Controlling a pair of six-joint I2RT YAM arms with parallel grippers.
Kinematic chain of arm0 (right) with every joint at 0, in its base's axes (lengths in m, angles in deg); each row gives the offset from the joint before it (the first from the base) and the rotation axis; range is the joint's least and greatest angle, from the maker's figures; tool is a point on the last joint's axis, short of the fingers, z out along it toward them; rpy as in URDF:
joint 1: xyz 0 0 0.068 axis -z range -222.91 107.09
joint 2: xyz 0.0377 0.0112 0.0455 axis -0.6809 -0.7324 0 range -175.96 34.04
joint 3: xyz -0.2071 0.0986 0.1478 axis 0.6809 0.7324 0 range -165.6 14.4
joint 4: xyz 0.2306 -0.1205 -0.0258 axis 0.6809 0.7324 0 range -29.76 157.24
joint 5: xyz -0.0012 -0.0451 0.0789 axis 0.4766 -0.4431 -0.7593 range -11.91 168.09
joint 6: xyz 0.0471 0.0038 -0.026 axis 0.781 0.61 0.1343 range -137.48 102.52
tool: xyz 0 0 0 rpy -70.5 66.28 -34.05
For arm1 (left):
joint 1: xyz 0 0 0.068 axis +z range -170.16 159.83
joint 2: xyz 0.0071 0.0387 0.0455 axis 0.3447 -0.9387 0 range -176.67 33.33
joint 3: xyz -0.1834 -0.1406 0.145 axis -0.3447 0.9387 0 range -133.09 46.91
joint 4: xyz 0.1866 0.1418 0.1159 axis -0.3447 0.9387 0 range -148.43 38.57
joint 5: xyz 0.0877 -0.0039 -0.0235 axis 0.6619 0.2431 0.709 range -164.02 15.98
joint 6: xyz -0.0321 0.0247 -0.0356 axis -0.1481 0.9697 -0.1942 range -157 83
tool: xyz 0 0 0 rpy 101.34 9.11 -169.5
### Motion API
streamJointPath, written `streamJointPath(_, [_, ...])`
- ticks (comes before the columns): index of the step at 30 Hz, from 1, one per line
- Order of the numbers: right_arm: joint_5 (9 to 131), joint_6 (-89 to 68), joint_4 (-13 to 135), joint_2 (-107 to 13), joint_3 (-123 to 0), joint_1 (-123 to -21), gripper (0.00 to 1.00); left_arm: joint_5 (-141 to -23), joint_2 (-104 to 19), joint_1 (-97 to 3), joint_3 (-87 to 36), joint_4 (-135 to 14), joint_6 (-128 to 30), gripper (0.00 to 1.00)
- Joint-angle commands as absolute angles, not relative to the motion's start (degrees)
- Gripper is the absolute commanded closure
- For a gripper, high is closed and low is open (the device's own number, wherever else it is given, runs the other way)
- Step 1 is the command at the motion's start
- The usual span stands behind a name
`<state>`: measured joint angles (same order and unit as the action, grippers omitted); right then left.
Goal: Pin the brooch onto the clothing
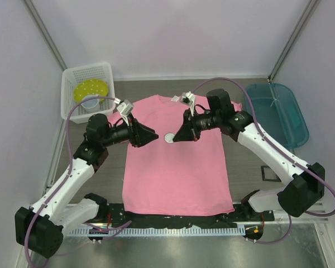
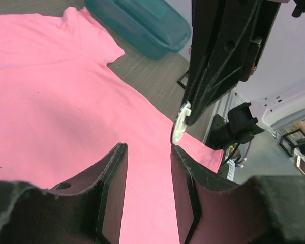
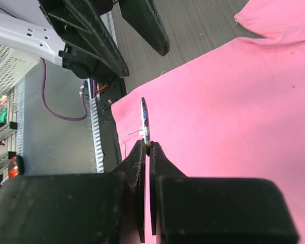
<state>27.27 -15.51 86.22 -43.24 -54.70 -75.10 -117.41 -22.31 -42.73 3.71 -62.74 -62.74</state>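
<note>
The right gripper [image 3: 148,147] is pressed together on the rim of the brooch [image 3: 145,122], holding it whitish back up over the chest of the pink T-shirt [image 1: 173,178]. The left gripper [image 2: 148,152] stands partly spread just beside it, holding nothing. I judge the pin is being readied, so the left fingers must next work the thin pin [image 3: 134,133]. There is room, with the shirt's chest, white basket [image 1: 72,84] and teal tub [image 1: 279,111] well apart.
</note>
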Motion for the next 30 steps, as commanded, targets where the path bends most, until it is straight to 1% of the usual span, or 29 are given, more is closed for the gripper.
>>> streamJointPath(1, [28.7, -20.9, 89.33, -43.13, -59.43, -74.99, 0.99, -121.21, -19.85, -42.49, 4.19, -68.26, -61.63, 0.56])
streamJointPath(3, [28.43, -25.28, 90.55, -43.21, -60.65, -75.08, 0.99, -124.46, -19.24, -42.49, 4.2, -68.45, -58.03, 0.55])
streamJointPath(4, [29.22, -28.0, 94.39, -43.65, -61.79, -75.26, 0.99, -125.08, -18.45, -42.49, 3.93, -67.66, -51.22, 0.55])
streamJointPath(5, [33.23, -36.47, 97.04, -44.09, -65.11, -75.6, 0.99, -124.82, -18.09, -42.49, 2.63, -63.65, -47.5, 0.55])
streamJointPath(7, [40.79, -46.26, 104.49, -45.76, -68.64, -78.05, 0.99, -124.21, -17.92, -42.58, 1.3, -59.5, -40.99, 0.57])
streamJointPath(8, [49.44, -53.79, 105.32, -45.77, -69.96, -79.11, 0.99, -124.03, -18.18, -42.49, 0.42, -55.91, -35.65, 0.58])
streamJointPath(11, [54.62, -58.69, 105.06, -43.93, -70.33, -79.65, 0.99, -120.7, -18.71, -42.58, -2.65, -52.29, -29.65, 0.61])
streamJointPath(12, [56.19, -60.18, 105.33, -43.22, -70.07, -79.65, 0.99, -117.82, -18.71, -42.49, -3.62, -50.62, -28.05, 0.62])
streamJointPath(14, [57.17, -60.9, 105.07, -40.76, -68.67, -80.26, 0.99, -114.98, -17.49, -42.58, -3.89, -50.34, -24.97, 0.63])
streamJointPath(16, [57.35, -60.9, 103.93, -38.83, -67.52, -80.44, 0.99, -115.49, -16.43, -42.58, -3.8, -49.9, -20.67, 0.63])
streamJointPath(20, [55.86, -61.77, 98.84, -31.9, -62.7, -82.1, 0.99, -119.53, -15.19, -42.75, -4.85, -48.85, -18.99, 0.63])
streamJointPath(23, [52.09, -64.94, 95.58, -28.55, -59.18, -83.16, 0.99, -121.73, -14.66, -43.63, -5.99, -48.23, -17.49, 0.64])
streamJointPath(25, [49.45, -65.65, 94.43, -26.7, -58.11, -83.96, 0.99, -122.62, -14.75, -44.42, -6.79, -48.32, -17.31, 0.66])
streamJointPath(30, [42.33, -67.93, 95.57, -26.95, -57.67, -85.18, 0.99, -121.22, -14.14, -51.44, -9.24, -46.4, -12.85, 0.69])
